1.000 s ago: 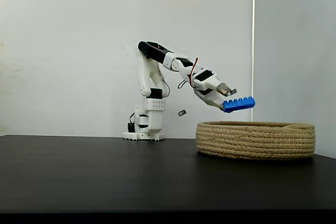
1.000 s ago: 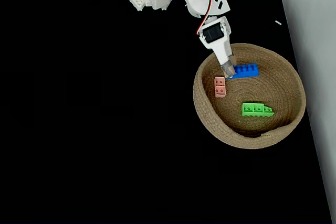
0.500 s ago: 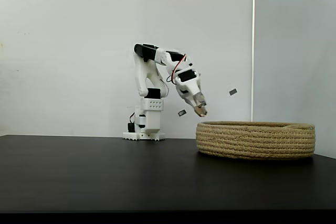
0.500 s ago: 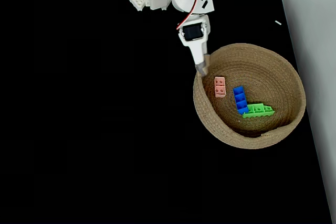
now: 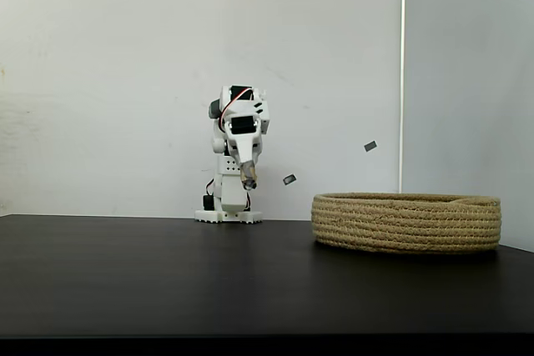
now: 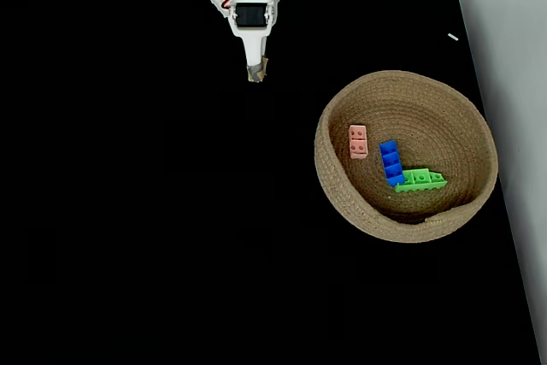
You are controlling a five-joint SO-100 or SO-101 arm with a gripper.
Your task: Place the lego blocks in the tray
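Coiled tan rope tray holds studded pink brick, blue brick touching green brick. The gripper hangs empty, jaws closed, over the matte black desk.

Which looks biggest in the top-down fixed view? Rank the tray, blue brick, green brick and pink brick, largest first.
1. Tray, far the largest.
2. Blue brick and green brick: too alike in length to rank, and they overlap where they meet.
3. Pink brick, shortest.
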